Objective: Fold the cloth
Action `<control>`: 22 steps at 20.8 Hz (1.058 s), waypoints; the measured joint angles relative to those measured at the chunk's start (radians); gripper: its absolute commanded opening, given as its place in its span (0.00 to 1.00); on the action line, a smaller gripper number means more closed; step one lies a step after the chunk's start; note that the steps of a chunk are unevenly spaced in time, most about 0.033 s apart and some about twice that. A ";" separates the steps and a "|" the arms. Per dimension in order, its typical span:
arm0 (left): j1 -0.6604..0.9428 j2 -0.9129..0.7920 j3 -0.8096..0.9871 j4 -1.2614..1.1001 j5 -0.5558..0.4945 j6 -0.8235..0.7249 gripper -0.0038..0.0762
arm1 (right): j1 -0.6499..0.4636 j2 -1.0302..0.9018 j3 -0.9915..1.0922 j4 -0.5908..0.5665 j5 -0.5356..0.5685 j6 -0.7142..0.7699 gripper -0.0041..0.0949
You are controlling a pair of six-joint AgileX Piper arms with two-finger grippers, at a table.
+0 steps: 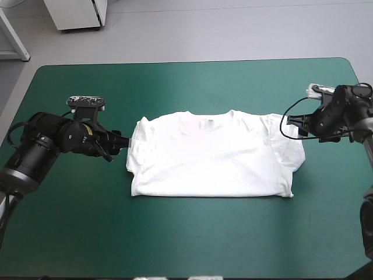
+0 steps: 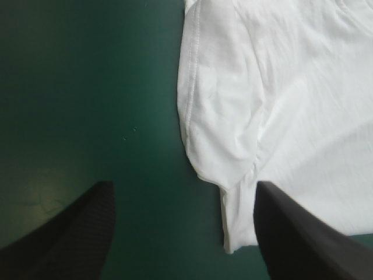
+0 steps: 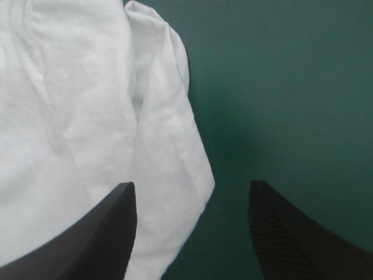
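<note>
The T-shirt [image 1: 213, 154] is seen in the high view spread flat at the middle of the teal-green worktop [image 1: 175, 233], with its neckline toward the far edge, as a broad white rectangle. The left claw [image 1: 123, 140] is held just beside the T-shirt's left side and the right claw [image 1: 294, 123] just beside its right side. How far apart either claw's fingers stand cannot be judged from this view; that is shown only by the wrist views.

In the left wrist view the left claw [image 2: 185, 185] is spread wide and grips nothing. One black finger is placed over bare worktop and the other over the T-shirt's [image 2: 285, 87] side edge, with a stitched sleeve [image 2: 224, 128] lying ahead between them.

In the right wrist view the right claw [image 3: 191, 185] is likewise spread and empty. One finger is set over the T-shirt [image 3: 70, 105], the other over bare worktop, and a folded sleeve [image 3: 169, 134] edge lies between them. Whether any finger touches the fabric cannot be told.
</note>
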 measured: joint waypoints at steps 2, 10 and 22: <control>0.000 0.000 -0.001 0.000 0.000 0.000 0.66 | 0.000 0.059 -0.028 0.000 -0.006 -0.002 0.58; 0.000 0.000 -0.002 0.001 -0.001 0.002 0.66 | 0.000 0.266 -0.068 0.001 -0.030 -0.003 0.44; 0.000 0.000 -0.002 0.003 -0.001 0.003 0.66 | 0.000 0.196 -0.077 0.003 -0.030 -0.003 0.02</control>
